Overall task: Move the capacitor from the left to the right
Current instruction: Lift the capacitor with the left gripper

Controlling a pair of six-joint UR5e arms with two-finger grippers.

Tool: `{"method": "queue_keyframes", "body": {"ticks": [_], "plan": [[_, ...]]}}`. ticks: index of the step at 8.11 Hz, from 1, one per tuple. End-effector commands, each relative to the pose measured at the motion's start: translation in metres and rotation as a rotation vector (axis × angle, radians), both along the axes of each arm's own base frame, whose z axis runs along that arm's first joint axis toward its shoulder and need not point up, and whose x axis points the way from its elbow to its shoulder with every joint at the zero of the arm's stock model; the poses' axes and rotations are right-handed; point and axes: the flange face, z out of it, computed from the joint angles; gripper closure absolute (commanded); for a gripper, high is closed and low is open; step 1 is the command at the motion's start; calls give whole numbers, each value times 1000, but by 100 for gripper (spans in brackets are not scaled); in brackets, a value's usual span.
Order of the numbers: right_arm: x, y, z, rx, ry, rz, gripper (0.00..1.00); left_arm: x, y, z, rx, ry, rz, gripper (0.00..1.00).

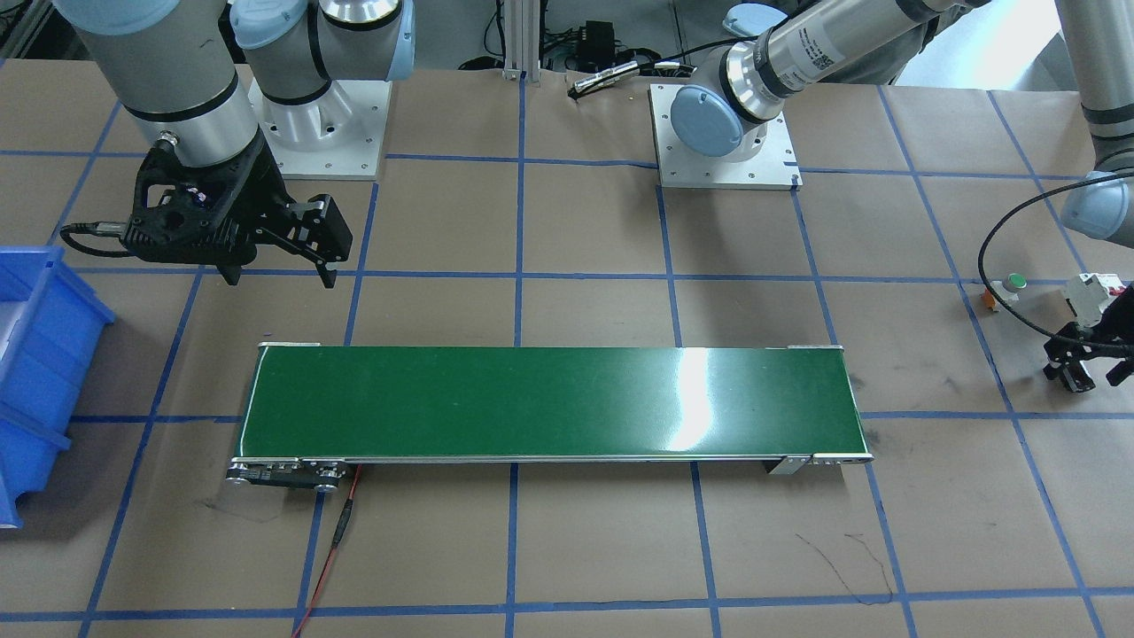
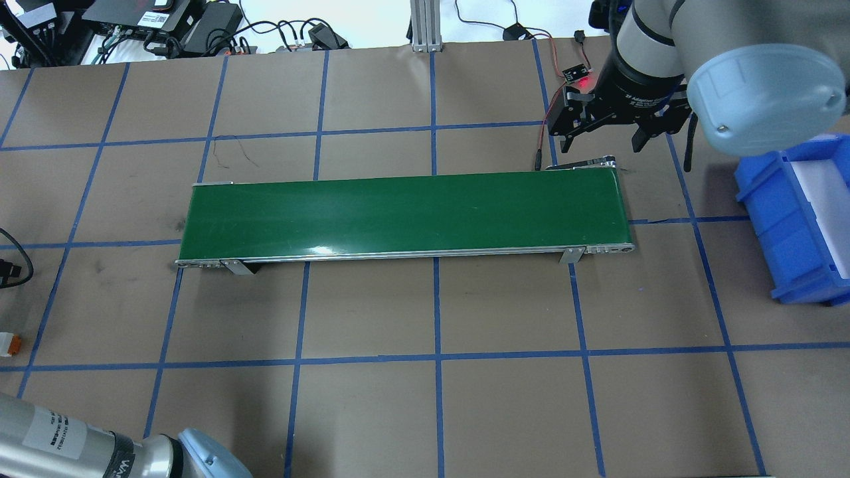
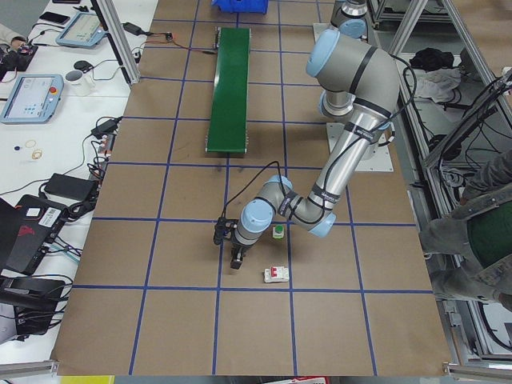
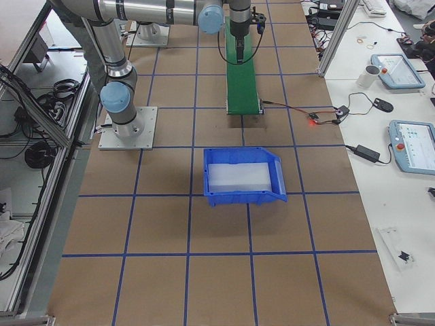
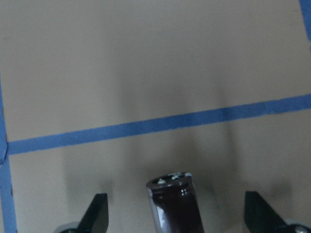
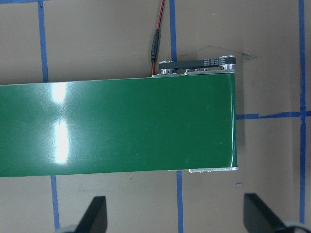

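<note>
Capacitor (image 5: 172, 199) sits at 6 o'clock in the left wrist view, between the left gripper's (image 5: 178, 213) wide-spread fingers (image 5: 98, 211), touching neither. Right gripper (image 2: 604, 136) is spread too, holding nothing, at 2 o'clock from the belt (image 2: 405, 212). Bin (image 2: 773, 219) sits at 3 o'clock.

Brown gridded table (image 1: 602, 549), green conveyor (image 1: 549, 403), blue bin (image 1: 44, 354), breaker (image 1: 1091, 297), push button (image 1: 1010, 285)

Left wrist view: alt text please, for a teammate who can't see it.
A dark capacitor with a silvery end sits midway between the open fingers of the left hand, touching neither. Beyond it lies brown paper crossed by a blue tape line.
</note>
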Motion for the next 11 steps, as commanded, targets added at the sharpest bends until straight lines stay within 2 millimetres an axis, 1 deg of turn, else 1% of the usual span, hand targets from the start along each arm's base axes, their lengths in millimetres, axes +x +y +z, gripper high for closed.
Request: {"method": "queue_keyframes", "body": {"ticks": [1,2,6,7,8,11], "plan": [[0,0,0,0,0,0,0,1,6,-6,7,27,83,0],[0,0,0,0,2,0,0,1,6,-5,4,33,112,0],[0,0,0,0,1,-2,0,0,6,-5,2,39,133,0],[0,0,0,0,2,0,0,0,6,-5,3,43,149,4],[0,0,0,0,2,0,0,0,7,-6,5,47,162,11],[0,0,0,0,1,-2,0,0,7,-7,7,45,165,18]]}}
